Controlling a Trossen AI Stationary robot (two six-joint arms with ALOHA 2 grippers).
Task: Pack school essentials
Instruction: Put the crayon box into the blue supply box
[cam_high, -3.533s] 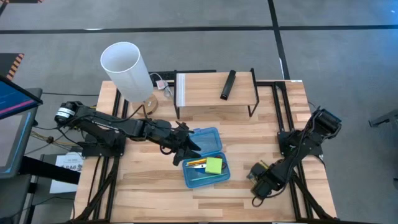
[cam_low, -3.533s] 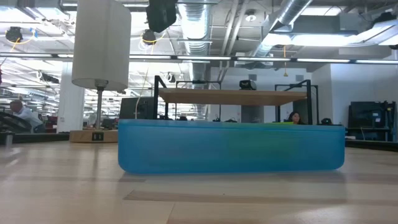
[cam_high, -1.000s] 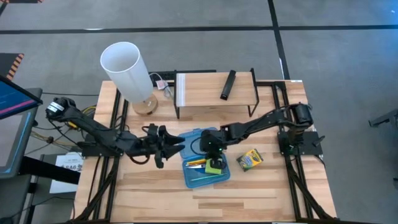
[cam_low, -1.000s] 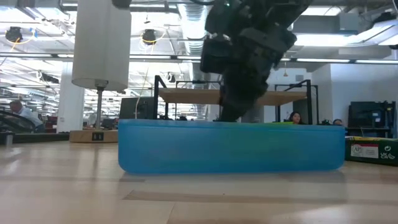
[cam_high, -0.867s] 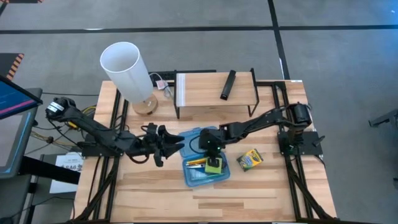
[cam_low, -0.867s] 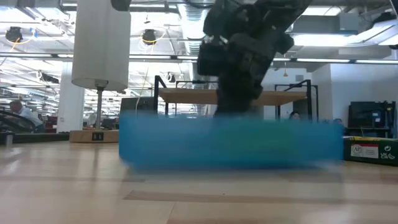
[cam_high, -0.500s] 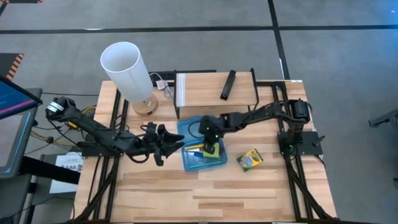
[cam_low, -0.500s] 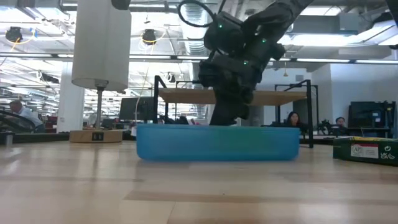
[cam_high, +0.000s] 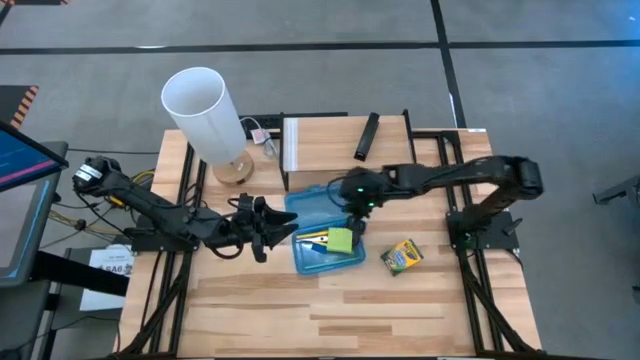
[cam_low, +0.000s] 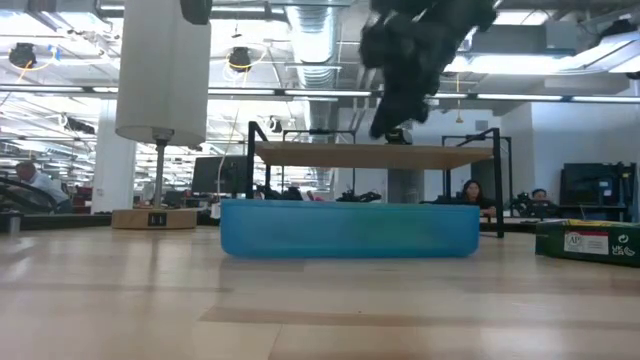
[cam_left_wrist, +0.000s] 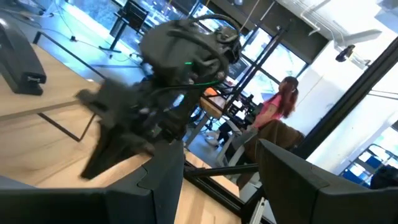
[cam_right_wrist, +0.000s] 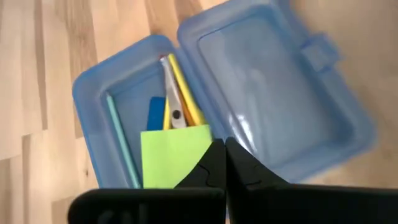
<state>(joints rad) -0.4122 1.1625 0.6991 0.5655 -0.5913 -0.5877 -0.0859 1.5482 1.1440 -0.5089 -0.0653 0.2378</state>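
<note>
Dark right claw (cam_high: 357, 203) closed, hovering above blue case (cam_high: 322, 228)

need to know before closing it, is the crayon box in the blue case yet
Not yet. The crayon box lies on the table, right of the blue case, apart.

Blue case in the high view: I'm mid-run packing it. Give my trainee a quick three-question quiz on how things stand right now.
1. True or false: the crayon box lies inside the blue case.
2. Pick one: the right gripper, above the case, holds A) a pencil, B) nothing, C) scissors.
3. Fill in: the left gripper waits beside the case with its fingers ____.

Key: 1 false, it lies on the table beside the case; 2 B, its fingers are shut and empty; 3 open.
</note>
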